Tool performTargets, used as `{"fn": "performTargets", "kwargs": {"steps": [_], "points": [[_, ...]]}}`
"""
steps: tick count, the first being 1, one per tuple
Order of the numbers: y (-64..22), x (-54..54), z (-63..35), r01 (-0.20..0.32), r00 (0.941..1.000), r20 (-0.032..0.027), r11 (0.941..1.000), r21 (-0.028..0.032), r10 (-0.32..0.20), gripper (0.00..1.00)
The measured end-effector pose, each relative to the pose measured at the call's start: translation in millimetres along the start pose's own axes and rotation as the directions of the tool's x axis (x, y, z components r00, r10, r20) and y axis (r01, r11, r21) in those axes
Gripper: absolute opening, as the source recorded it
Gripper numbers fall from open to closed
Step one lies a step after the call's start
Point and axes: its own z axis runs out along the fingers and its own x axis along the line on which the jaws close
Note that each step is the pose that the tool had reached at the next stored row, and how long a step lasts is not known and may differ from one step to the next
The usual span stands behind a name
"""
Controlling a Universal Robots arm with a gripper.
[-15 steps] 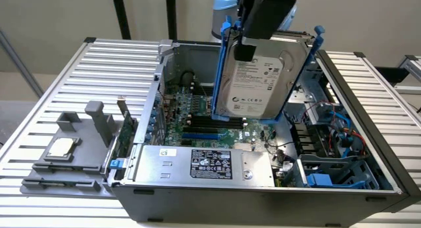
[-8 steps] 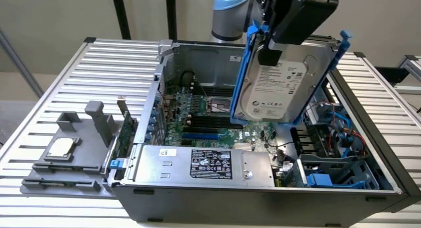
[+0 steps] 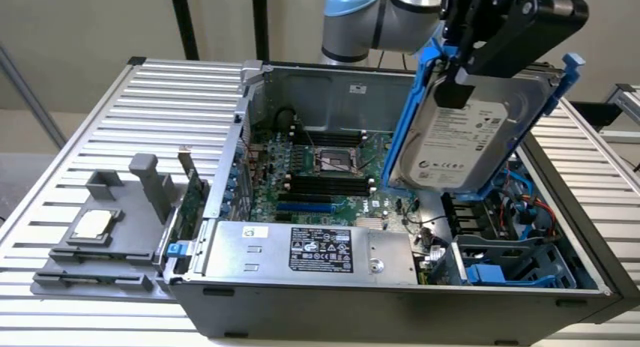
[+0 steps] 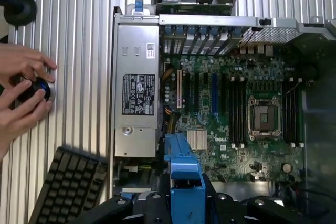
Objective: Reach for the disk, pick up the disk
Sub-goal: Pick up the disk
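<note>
- Exterior view: the gripper (image 3: 462, 70) hangs above the open computer case (image 3: 400, 306), clamped on the disk (image 3: 470, 137), which is lifted clear of the case and held tilted, label side facing the camera.
- The disk is a silver-grey drive with a white printed label, and its blue carrier (image 3: 408, 115) runs along both long edges; the black gripper body covers its upper end.
- Under the raised disk, at the exterior view's right end of the case, lie the drive bays (image 3: 500, 249) with blue plastic parts and red and blue cables.
- The motherboard (image 3: 320, 174) lies flat in the middle of the case, and the silver power-supply box (image 3: 300, 249) with a black label sits along the near wall.
- On the ribbed metal table (image 3: 90, 137), at the exterior view's left, a grey fixture (image 3: 100, 242) carries a small square silver chip (image 3: 93, 223).
- Wrist view: the camera looks straight down into the case; the blue carrier (image 4: 184, 171) juts out between the black gripper fingers (image 4: 157, 205), which press against it on both sides.
- Beyond it are the motherboard (image 4: 236, 108) and the power-supply box (image 4: 136, 98).
- Outside the case, a person's hands (image 4: 21, 93) rest on a round blue-and-black object (image 4: 38, 88) on the table, with a black keyboard (image 4: 68, 184) near them.
</note>
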Motion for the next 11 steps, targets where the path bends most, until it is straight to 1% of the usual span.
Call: {"fn": "performTargets", "kwargs": {"steps": [11], "points": [[-43.6,11.8,-3.2,0.001,1.0000,0.0062,1.0000,0.0007,-0.001,0.33]]}}
